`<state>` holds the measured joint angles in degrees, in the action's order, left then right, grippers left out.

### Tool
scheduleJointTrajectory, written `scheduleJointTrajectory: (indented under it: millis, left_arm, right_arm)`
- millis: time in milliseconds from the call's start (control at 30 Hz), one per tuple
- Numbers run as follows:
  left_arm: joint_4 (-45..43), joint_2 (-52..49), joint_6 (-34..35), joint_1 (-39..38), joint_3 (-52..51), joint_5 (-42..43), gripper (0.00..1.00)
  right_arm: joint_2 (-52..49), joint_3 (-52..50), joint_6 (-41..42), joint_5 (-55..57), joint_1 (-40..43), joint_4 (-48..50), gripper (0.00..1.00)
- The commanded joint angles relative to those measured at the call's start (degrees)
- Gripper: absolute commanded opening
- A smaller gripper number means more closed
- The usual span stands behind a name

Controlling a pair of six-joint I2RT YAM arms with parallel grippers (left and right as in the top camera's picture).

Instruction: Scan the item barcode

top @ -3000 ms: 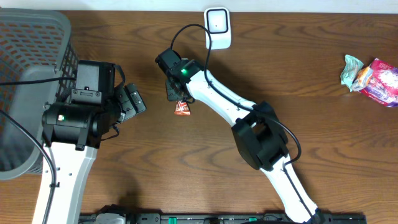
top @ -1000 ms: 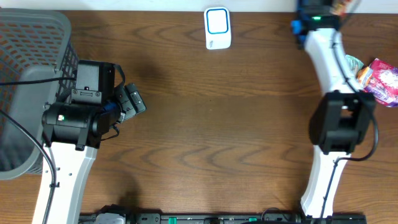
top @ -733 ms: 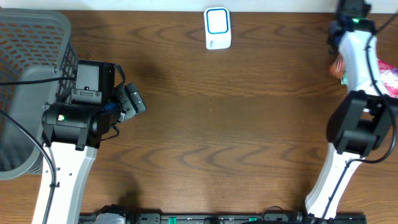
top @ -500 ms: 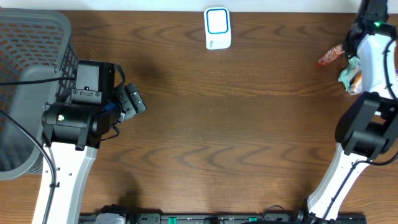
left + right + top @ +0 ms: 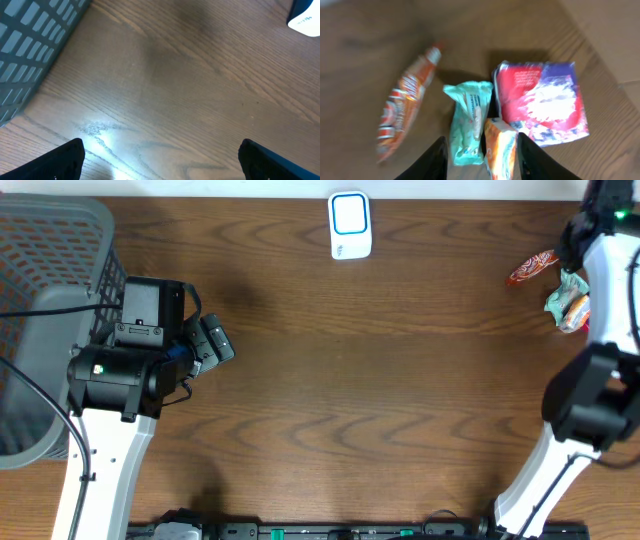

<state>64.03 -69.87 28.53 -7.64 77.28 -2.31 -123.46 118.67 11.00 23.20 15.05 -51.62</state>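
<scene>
You see a dark brown desk (image 5: 400, 380) with wavy wood grain. At the upper left of the overhead view, a grey basket (image 5: 50, 240) shows a grid pattern of small openings. At top centre, the scanner (image 5: 350, 225) is white with a blue-edged face. The left arm (image 5: 105, 450) and right arm (image 5: 612, 280) are white with black joints, each with a small green light. In the right wrist view, the sachet (image 5: 405, 110) at left is red-orange with white lettering. At centre is a mint green packet (image 5: 467, 122), below it an orange packet (image 5: 500, 147), and at right a pack (image 5: 540, 102) mottled red, purple and white.
</scene>
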Motion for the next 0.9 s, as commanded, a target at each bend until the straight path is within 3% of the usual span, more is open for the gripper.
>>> scheduleJointTrajectory:
  millis: [0, 67, 167, 267, 433, 600, 867]
  left_arm:
    - [-0.02, 0.37, 0.28, 0.24, 0.59, -0.74, 0.98]
    - [-0.02, 0.37, 0.28, 0.24, 0.59, -0.74, 0.98]
    - [-0.02, 0.37, 0.28, 0.24, 0.59, -0.76, 0.98]
    - [-0.02, 0.37, 0.28, 0.24, 0.59, -0.76, 0.98]
    - [-0.02, 0.37, 0.28, 0.24, 0.59, -0.76, 0.98]
    - [-0.02, 0.37, 0.28, 0.24, 0.59, -0.76, 0.98]
    - [0.0, 0.31, 0.26, 0.22, 0.59, -0.74, 0.98]
  right_arm:
    - [11.74, 0.46, 1.81, -5.09, -0.96, 0.28, 0.43]
    - [16.09, 0.46, 1.81, -8.72, -0.96, -0.33, 0.53]
    - [22.32, 0.46, 1.86, -15.1, -0.96, -3.19, 0.59]
    - [28.15, 0.44, 3.93, -20.44, -1.03, -8.83, 0.96]
    - [34.99, 0.17, 6.78, -20.39, -2.8, -19.93, 0.99]
    - [42.07, -4.52, 6.78, -18.84, -5.64, -21.86, 0.99]
    - [61.86, -27.08, 6.99, -20.15, -10.51, -16.5, 0.99]
